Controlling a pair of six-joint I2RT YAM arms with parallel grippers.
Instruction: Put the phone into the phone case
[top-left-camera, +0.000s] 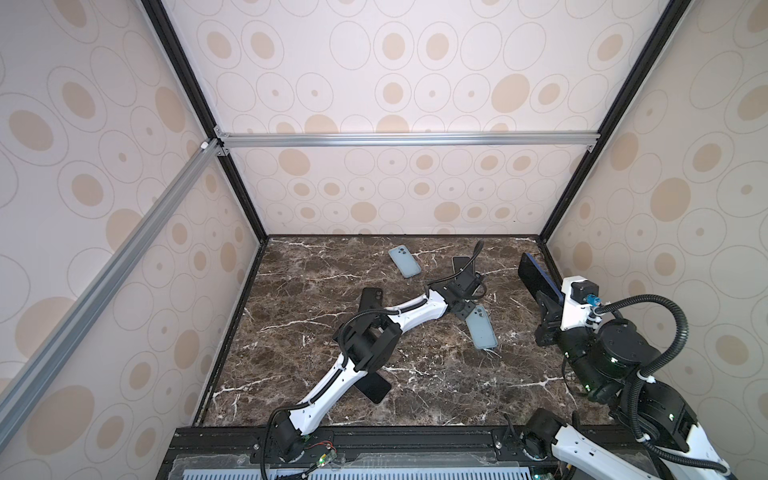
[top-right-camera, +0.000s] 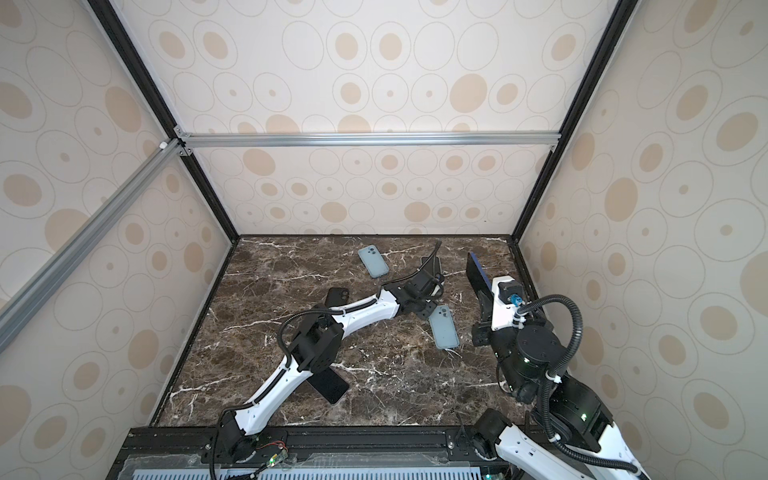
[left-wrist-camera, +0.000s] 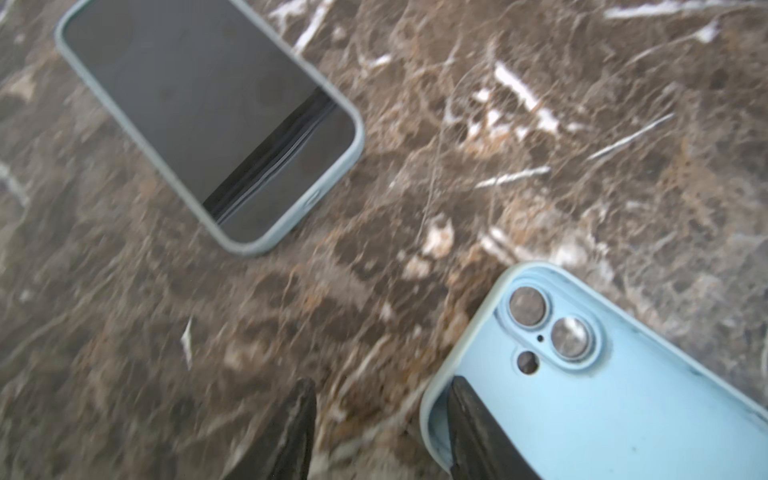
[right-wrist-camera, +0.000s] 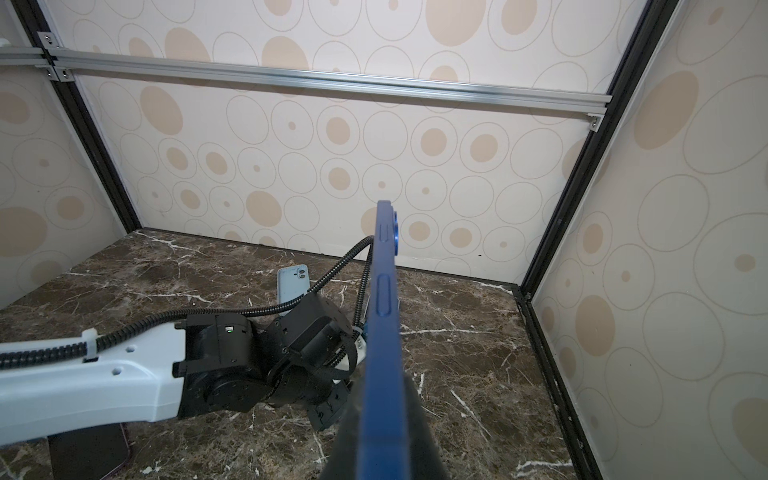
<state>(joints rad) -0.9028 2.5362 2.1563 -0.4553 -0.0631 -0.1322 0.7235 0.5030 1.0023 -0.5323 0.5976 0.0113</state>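
Two light-blue cases lie on the marble table: the far case close to the back wall, and the nearer case right of the middle, open side up (marble shows through its camera holes). The left gripper stands about half open at that case's camera corner, one finger inside the rim against the side wall and the other outside it over bare marble, clamping nothing. Just beyond lies a grey-cased phone, screen up. The right gripper is closed on the blue phone, holding it on edge in the air near the right wall, well apart from the nearer case. A black phone lies left of the middle, and a dark phone lies under the left arm. Bare marble runs from the nearer case to the table's near edge.
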